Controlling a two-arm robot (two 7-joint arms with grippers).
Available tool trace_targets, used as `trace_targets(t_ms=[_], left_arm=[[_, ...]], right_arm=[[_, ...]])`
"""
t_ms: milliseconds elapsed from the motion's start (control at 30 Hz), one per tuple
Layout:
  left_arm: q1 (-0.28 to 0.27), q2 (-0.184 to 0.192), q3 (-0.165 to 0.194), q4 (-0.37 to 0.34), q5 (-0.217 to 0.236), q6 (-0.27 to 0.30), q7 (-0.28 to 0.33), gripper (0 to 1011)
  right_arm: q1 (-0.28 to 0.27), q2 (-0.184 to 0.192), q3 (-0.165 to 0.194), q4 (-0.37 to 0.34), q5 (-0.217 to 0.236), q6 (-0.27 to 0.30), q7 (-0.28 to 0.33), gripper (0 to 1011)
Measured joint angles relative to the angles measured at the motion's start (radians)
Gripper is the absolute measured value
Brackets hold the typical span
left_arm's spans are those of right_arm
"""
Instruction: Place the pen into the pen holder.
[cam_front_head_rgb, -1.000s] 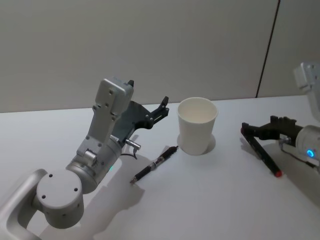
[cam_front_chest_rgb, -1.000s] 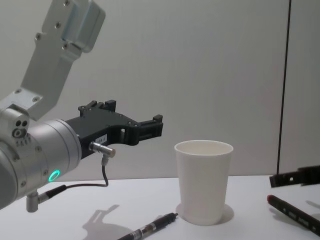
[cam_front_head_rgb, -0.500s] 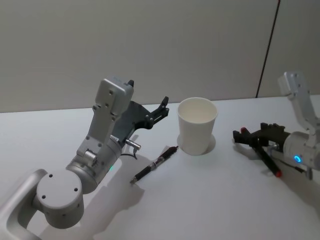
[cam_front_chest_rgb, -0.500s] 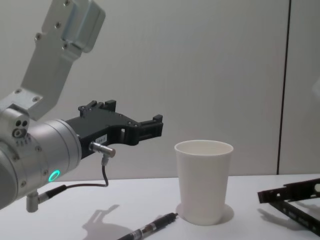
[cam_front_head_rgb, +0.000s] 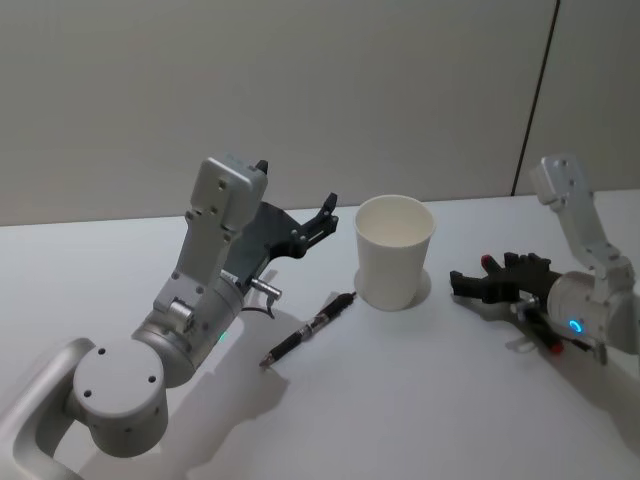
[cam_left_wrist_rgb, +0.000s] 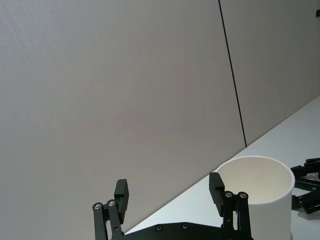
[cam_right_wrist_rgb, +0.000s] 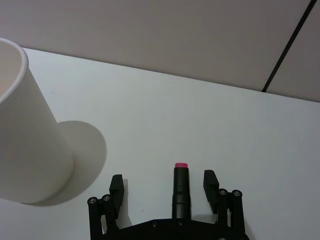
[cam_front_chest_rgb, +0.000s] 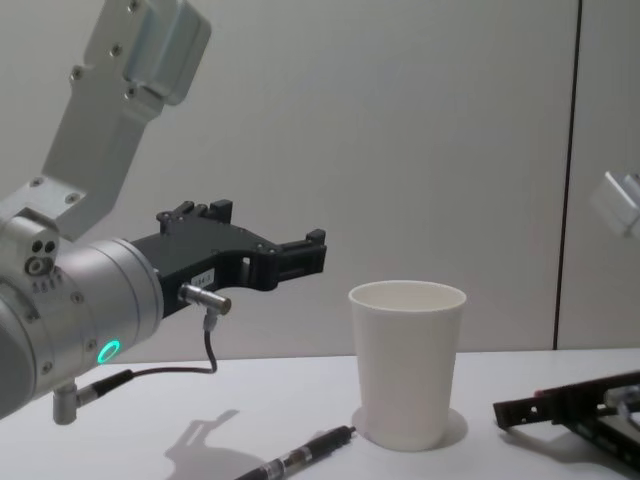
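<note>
At the right of the head view, the right gripper (cam_right_wrist_rgb: 163, 181) sits low over the white table (cam_front_head_rgb: 440, 420). Its fingers are spread to either side of the red-ended pen (cam_right_wrist_rgb: 180, 187), and the wrist view shows a gap on each side of the barrel, so nothing is grasped. This pen lies flat, its long axis running from upper left to lower right in the head view. One red end shows between the fingers and the other under the wrist. The pen holder (cam_front_head_rgb: 395, 250) stands upright at centre, near the gripper's left. A black pen (cam_front_head_rgb: 310, 328) lies lower left of the cup, tip toward lower left and its other end just beside the cup's base. The left gripper (cam_left_wrist_rgb: 169, 191) hangs released above the table, left of the cup.

Half a second ago the right gripper was further right and higher. The left gripper, cup and both pens have not moved.
</note>
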Motion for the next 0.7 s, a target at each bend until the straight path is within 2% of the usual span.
trace_targets(t_ms=[400,700], left_arm=[[0.0,0.0,0.0,0.0,0.0,0.0,0.0,1001],[0.0,0.0,0.0,0.0,0.0,0.0,0.0,1001]], right_arm=[[0.004,-0.009,-0.01,0.023,-0.013,-0.019,0.002,1001],[0.006,-0.013,-0.014,0.03,-0.016,-0.024,0.004,940]])
